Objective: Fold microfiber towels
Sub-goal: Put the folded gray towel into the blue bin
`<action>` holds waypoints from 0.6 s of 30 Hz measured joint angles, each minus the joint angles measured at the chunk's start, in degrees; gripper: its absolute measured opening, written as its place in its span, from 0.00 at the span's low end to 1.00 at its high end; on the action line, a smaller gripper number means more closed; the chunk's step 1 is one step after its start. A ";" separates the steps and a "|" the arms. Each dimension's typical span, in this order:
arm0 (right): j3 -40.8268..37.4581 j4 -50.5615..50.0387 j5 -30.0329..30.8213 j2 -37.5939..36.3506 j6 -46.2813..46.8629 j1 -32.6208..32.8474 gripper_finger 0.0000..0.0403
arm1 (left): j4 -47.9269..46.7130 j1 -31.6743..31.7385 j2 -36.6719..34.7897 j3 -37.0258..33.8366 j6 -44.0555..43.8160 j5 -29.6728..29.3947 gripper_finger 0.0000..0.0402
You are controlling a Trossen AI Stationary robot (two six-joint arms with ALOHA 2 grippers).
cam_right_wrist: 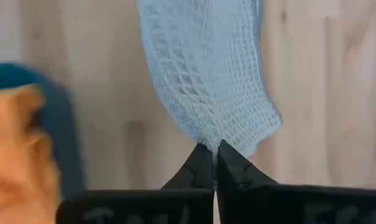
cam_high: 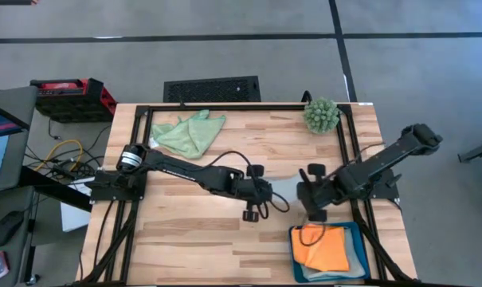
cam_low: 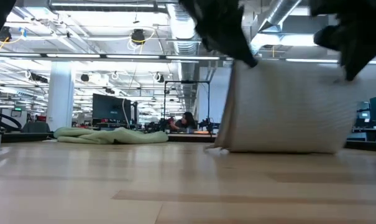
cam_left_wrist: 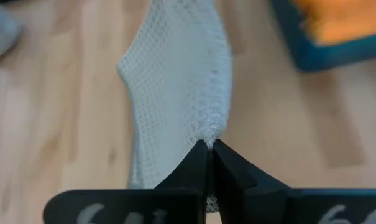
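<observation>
Jaws of the left gripper (cam_left_wrist: 209, 149) and right gripper (cam_right_wrist: 214, 152) are clamped on opposite corners of the pale blue-grey towel (cam_low: 281, 109), hanging mid-table. Both bites look thin; uneven pulling could free a corner and collapse the fold.

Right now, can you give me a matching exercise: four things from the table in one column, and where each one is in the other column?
Things:
1. pale blue-grey towel
2. light green towel
3. orange towel
4. spiky ball plant

Places:
A. in the teal tray
B. crumpled at the table's far left
C. held between both grippers
D. at the table's far right corner

Pairs: 1-C, 2-B, 3-A, 4-D
</observation>
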 joint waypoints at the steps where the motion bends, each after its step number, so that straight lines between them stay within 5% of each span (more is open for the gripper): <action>1: 0.02 -0.37 -0.29 -0.93 1.74 1.56 0.02 | 1.37 -0.23 0.00 -0.01 0.03 1.52 0.00; 18: 0.09 -3.84 -0.34 -2.94 29.07 24.42 0.04 | 22.16 -3.82 4.49 0.11 0.86 3.65 0.00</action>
